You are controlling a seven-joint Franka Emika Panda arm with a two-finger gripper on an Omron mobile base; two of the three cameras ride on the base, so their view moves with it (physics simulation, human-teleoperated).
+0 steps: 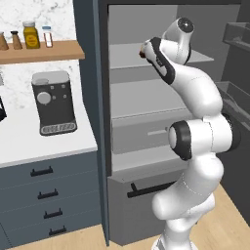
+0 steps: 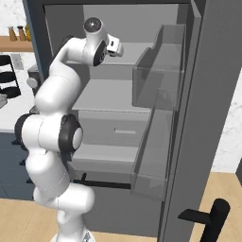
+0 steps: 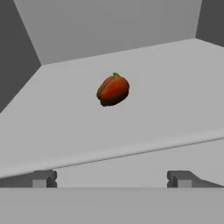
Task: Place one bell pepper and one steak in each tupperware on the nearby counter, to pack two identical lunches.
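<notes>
The jaws stand wide apart and hold nothing; in the hand view the gripper shows its two grey tips low in the picture, one at each side, with the near edge of a grey fridge shelf running just beyond them. Farther back on that shelf, well apart from the tips and roughly centred between them, lies one bell pepper, alone on the bare surface and short of the back wall. It lies on its side: its long axis runs across the view, tilted a little, with the greenish stem end raised toward the far right and the blunt end toward the near left. The step in hand looks like the reach for the first pepper, with nothing yet packed as far as these views tell. The next move would call for carrying the open jaws forward over the shelf edge and closing them across the pepper's narrower girth, not along its length.
</notes>
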